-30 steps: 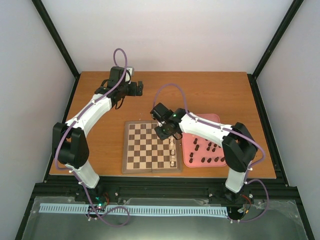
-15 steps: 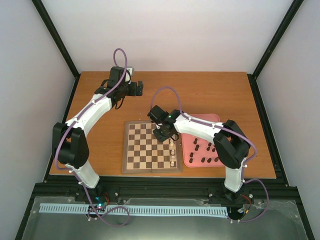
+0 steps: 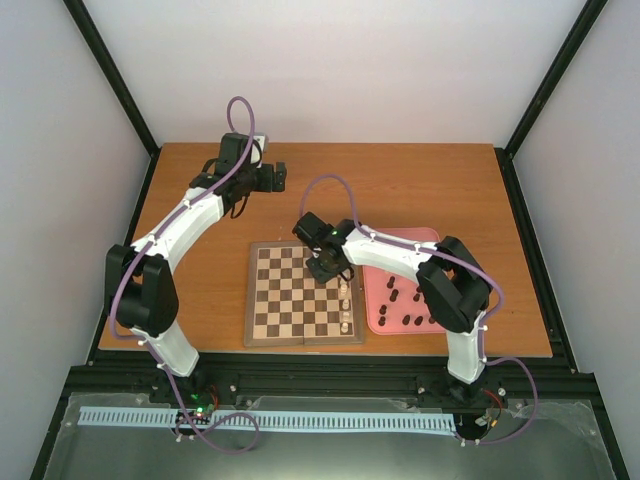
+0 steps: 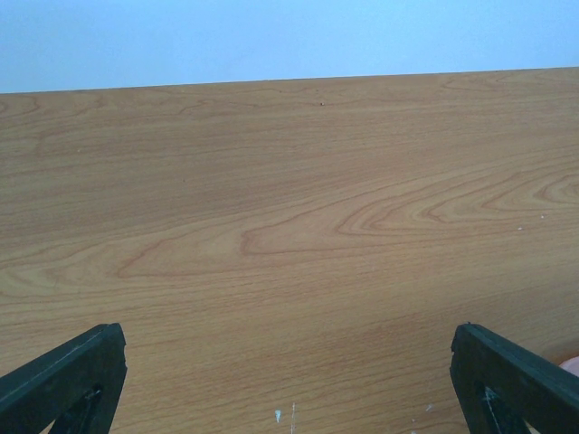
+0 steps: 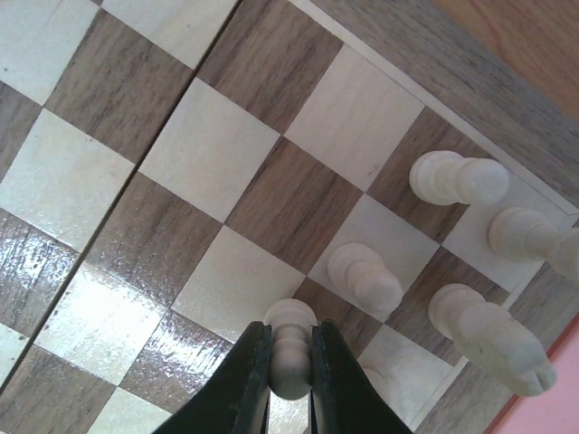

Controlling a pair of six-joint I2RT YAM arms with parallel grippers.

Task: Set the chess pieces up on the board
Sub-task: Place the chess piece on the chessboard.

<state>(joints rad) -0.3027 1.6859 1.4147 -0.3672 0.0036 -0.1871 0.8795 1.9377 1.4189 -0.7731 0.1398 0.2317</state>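
The board [image 3: 290,300] lies at the table's middle front, its checks filling the right wrist view [image 5: 181,172]. My right gripper [image 5: 291,366] is shut on a cream chess piece [image 5: 290,348], held just over the squares near the board's right edge, and it hangs over the board's far right part [image 3: 326,268] in the top view. Several cream pieces [image 5: 366,276] stand along that edge [image 3: 346,300]. Dark pieces [image 3: 410,305] lie in the pink tray. My left gripper [image 3: 278,177] stands open over bare table at the far left, with only its fingertips [image 4: 68,375] showing in the left wrist view.
The pink tray [image 3: 375,322] sits just right of the board. The right arm stretches across the tray's far end. Bare wooden tabletop [image 4: 298,226] lies beyond the board, bounded by black frame posts and white walls.
My right gripper has come down a little over the board, still gripping the cream piece. The left arm has not moved.
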